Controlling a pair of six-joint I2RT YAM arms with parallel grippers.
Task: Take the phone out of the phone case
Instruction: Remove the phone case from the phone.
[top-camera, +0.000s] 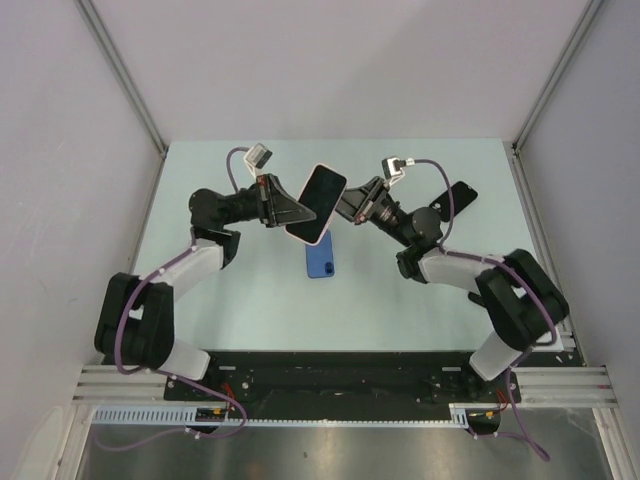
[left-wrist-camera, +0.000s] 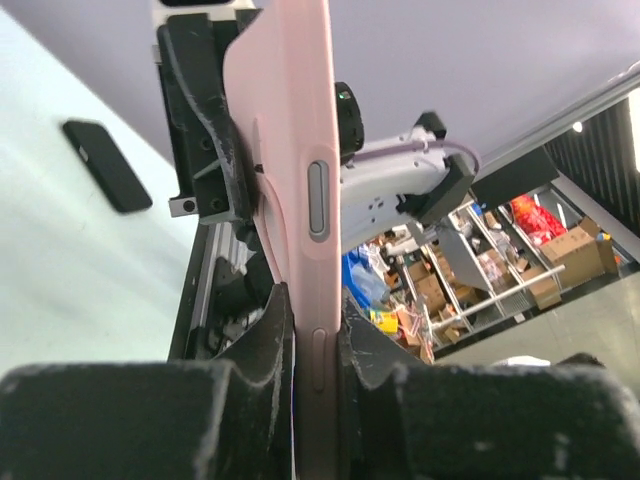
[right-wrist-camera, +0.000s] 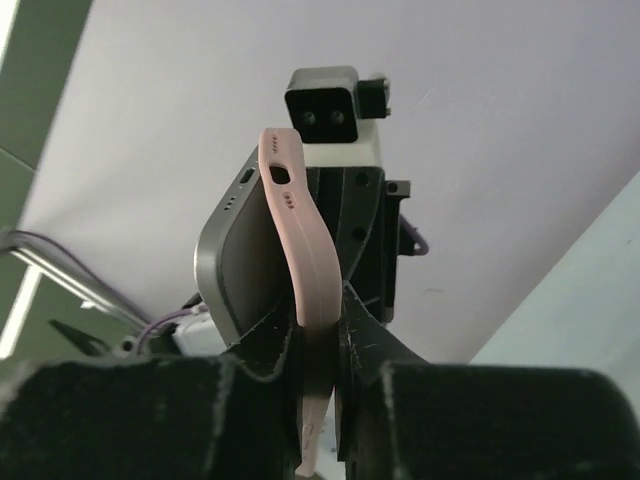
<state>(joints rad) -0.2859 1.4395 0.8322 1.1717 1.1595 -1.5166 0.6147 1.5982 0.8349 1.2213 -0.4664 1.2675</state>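
The phone (top-camera: 318, 200), dark screen up, hangs tilted above the table in its pink phone case (top-camera: 303, 235). My left gripper (top-camera: 298, 212) is shut on the cased phone from the left. In the left wrist view its jaws clamp front and back of the pink case (left-wrist-camera: 285, 150), with the left gripper (left-wrist-camera: 317, 325) just below a side button. My right gripper (top-camera: 346, 205) is shut on the case's right side. In the right wrist view the right gripper (right-wrist-camera: 320, 320) pinches the pink case wall (right-wrist-camera: 300, 250), which is bent away from the grey phone corner (right-wrist-camera: 222, 270).
A blue phone-shaped slab (top-camera: 320, 259) lies on the pale green table (top-camera: 240, 300) right under the held phone. A black flat object (top-camera: 461, 194) lies at the back right, also the black object (left-wrist-camera: 104, 165) in the left wrist view. Grey walls close in both sides.
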